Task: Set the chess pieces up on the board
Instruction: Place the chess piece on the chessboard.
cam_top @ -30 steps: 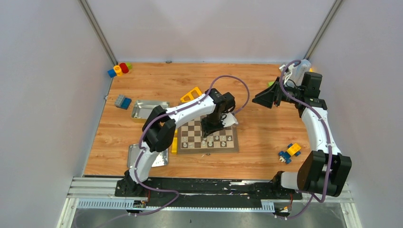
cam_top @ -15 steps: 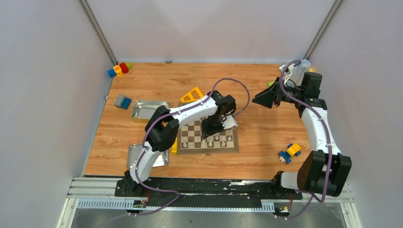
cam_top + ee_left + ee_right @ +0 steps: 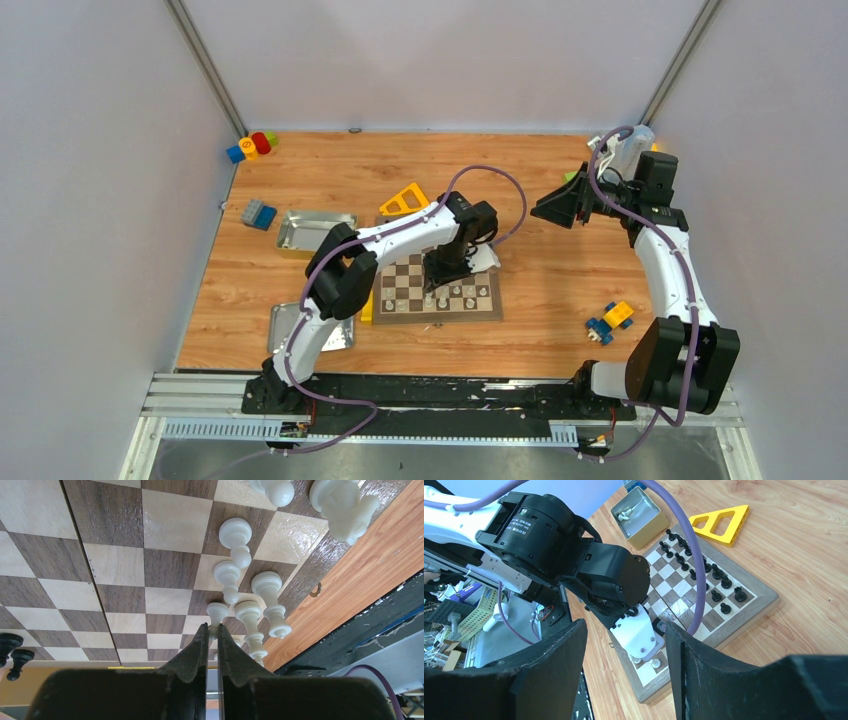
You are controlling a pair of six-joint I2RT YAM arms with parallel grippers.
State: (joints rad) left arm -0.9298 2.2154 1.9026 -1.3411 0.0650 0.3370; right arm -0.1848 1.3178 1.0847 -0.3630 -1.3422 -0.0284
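pawns (image 3: 267, 597), cream and bulbous, on glossy checkered board (image 3: 170, 522)

The board (image 3: 440, 317) is a square wooden chessboard with dark-brown and cream squares inside a tan border. It lies flat on the counter (image 3: 300, 180), just toward 6 o'clock from the middle. The black pieces (image 3: 716, 572) stand upright in two rough rows along its 12 o'clock side. The white pieces (image 3: 235, 532) are pale, glossy pawns and taller pieces, upright and spread out in two rows along most of the 6 o'clock edge. A bulkier pale piece (image 3: 340, 502) stands by that same edge. A few more small pale shapes (image 3: 626, 514), likely pieces, lie on their sides in a metal tin (image 3: 649, 527) off the board's 10 o'clock corner.
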